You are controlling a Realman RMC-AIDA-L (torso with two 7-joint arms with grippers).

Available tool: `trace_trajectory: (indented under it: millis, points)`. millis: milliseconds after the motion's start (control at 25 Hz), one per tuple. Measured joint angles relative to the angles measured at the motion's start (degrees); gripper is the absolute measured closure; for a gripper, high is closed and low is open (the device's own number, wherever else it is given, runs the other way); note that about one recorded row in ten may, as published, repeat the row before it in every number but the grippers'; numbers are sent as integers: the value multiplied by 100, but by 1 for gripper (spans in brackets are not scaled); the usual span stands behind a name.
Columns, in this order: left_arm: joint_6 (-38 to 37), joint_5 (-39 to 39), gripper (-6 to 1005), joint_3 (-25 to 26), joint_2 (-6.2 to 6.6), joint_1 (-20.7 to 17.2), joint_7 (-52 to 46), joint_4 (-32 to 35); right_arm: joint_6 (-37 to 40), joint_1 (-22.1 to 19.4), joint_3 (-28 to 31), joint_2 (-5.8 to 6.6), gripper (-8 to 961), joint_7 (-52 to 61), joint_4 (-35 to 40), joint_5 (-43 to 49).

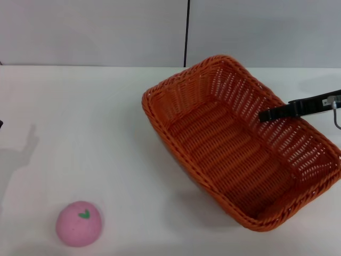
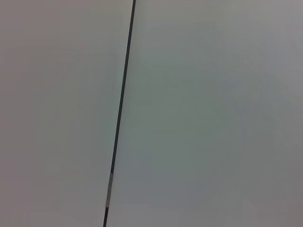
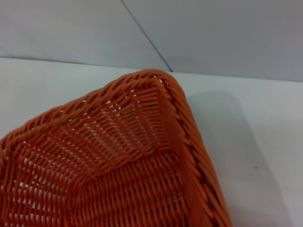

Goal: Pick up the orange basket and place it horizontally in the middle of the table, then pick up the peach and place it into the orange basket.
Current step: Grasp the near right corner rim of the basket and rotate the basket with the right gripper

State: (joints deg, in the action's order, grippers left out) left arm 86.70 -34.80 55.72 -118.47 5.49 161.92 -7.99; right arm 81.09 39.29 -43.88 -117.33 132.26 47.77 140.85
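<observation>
The orange basket point(image 1: 234, 144) is on the right half of the table point(image 1: 80, 117), turned diagonally and raised a little, with a shadow beneath its near-left side. My right gripper point(image 1: 265, 115) reaches in from the right. One black finger point(image 1: 282, 111) lies inside the basket's far right wall, gripping the rim; the other finger is hidden. The right wrist view shows a corner of the basket point(image 3: 142, 156) close up. The peach point(image 1: 79, 223), pink with a green leaf mark, rests on the table at the near left, far from both grippers. My left gripper is out of view.
A pale wall with a dark vertical seam point(image 1: 187, 32) stands behind the table. The left wrist view shows only this wall and its seam point(image 2: 120, 109). A shadow of the left arm point(image 1: 18, 157) falls on the table's left side.
</observation>
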Motion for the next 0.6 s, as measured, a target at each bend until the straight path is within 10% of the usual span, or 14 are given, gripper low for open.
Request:
trace_trajectory:
  millis: [600]
  points:
    - [-55, 0, 171, -9, 0, 22, -12, 0, -89, 37, -89, -19, 543, 17, -114, -79]
